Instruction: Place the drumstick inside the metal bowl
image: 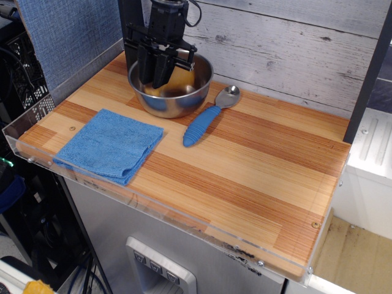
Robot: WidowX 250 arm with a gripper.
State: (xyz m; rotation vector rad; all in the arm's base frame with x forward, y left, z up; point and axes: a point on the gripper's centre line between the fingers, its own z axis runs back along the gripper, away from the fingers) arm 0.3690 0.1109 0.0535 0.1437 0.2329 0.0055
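Pincer [156,78] hangs over the metal bowl [173,98] at far-left corner of tabletop [257,159], tips down below rim level on the bowl's left half. Drumstick [177,81] visible as tan-yellow mass inside the bowl, beside/under the fingers; bone end not resolvable. Cannot tell whether pincer is spread or pinching the drumstick: black fingers overlap it and gap is not readable from this view. Judgement: placement prob. at or near release stage. Risks: (1) if fingers are closed on it when arm lifts, drumstick comes back out; (2) fingers sit close to left rim, so a sideways exit could catch the rim and shove or tip the bowl, smooth steel on wood likely slides easily; (3) drumstick shorter than bowl is wide, but it may still lean on the wall w/ one end over the rim and roll out if nudged. Room: bowl sits near far edge by the plank wall and near left edge by the blue panel, so little clearance back or left. Blue-handled spoon [206,121] lies just right of bowl, head near the rim; blue cloth [110,145] near front-left corner. Right half of tabletop open. Straight-up retreat looks safest.
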